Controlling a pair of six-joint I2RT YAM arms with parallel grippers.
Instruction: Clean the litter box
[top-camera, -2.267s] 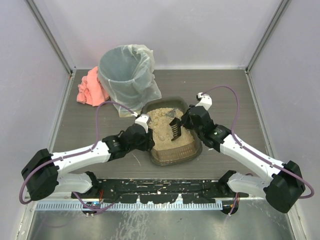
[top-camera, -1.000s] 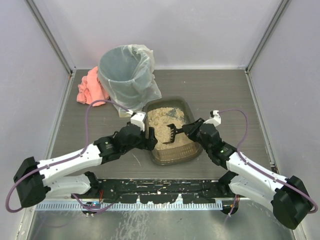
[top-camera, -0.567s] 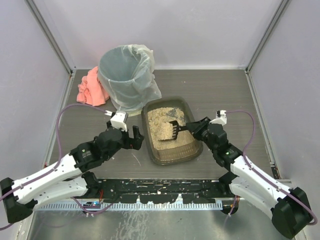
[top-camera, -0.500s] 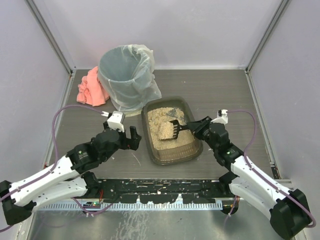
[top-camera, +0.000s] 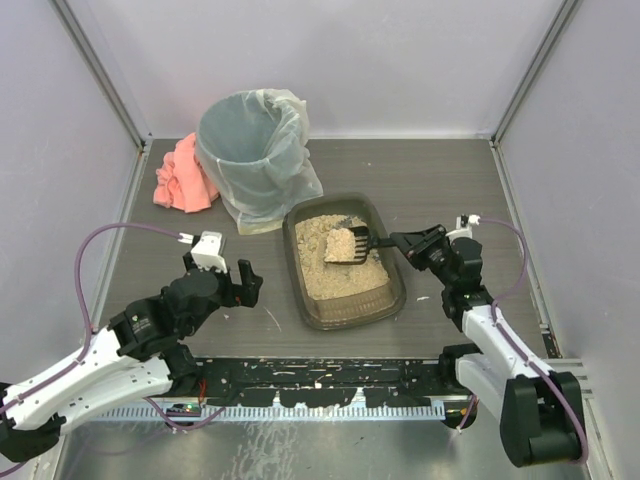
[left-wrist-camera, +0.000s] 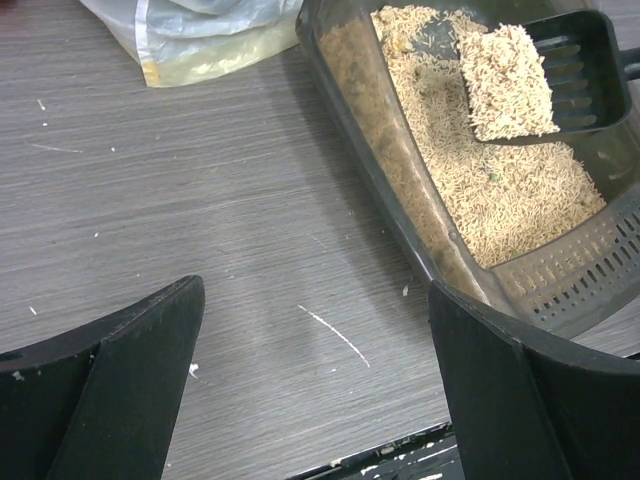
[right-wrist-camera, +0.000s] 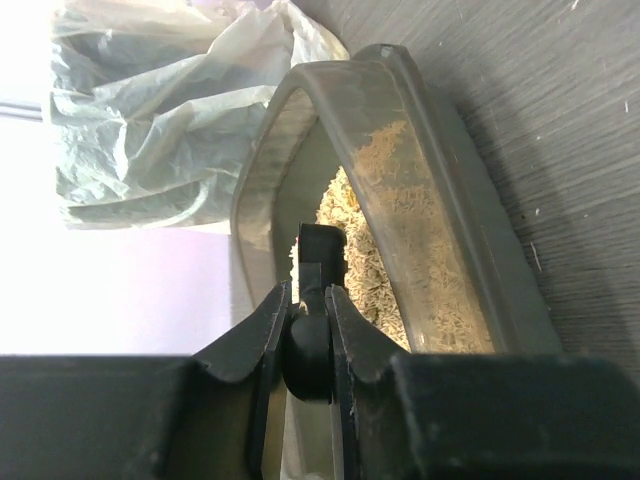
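Observation:
The litter box (top-camera: 398, 293), a shallow dark tray of beige litter, sits mid-table. A black slotted scoop (top-camera: 351, 243) hovers over its far half, carrying a heap of litter (left-wrist-camera: 507, 82). My right gripper (top-camera: 409, 241) reaches in from the box's right side and is shut on the scoop's handle (right-wrist-camera: 318, 256), which shows between its two jaws. My left gripper (top-camera: 243, 283) stands open to the left of the box, apart from it, with bare table between its fingers (left-wrist-camera: 140, 350). The box's near left wall (left-wrist-camera: 395, 185) lies just beyond its right finger.
A tall round bin with a whitish liner (top-camera: 250, 140) stands behind the box on the left, its liner hem touching the table near the box corner. A pink cloth (top-camera: 181, 176) lies left of the bin. Grey walls close in three sides; a black rail (top-camera: 320, 381) runs along the near edge.
My left arm has drawn back leftward away from the box and its jaws have widened. The right arm has pulled back to the right, and the scoop now holds a litter heap above the box.

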